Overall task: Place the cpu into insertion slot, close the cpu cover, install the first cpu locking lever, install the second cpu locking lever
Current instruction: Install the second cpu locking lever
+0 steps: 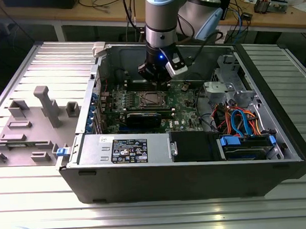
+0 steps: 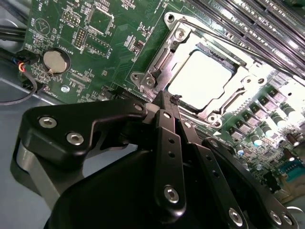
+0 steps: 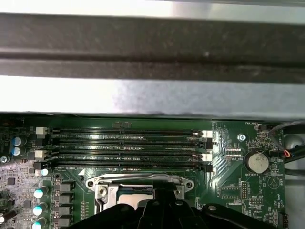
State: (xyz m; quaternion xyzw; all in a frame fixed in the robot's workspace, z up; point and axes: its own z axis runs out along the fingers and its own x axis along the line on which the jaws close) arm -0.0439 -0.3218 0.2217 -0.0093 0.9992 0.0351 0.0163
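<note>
**A:** Ribbed metal bench (image 1: pixel 39 197), PC case (image 1: pixel 278 154) lying open on it, green motherboard (image 1: pixel 185 95) inside. Where's the chip?

**B:** The cpu (image 2: pixel 202 80) sits in the insertion slot (image 2: pixel 157 64), the cpu cover (image 2: pixel 238 62) looks folded down around it, though glare makes that hard to call.

**A:** And the gripper (image 2: pixel 167 101)?

**B:** Fingers (image 2: pixel 164 114) pinched together, nothing between them, tips right at the socket's edge, just beside the chip. In the exterior view it hangs over the socket.
</note>
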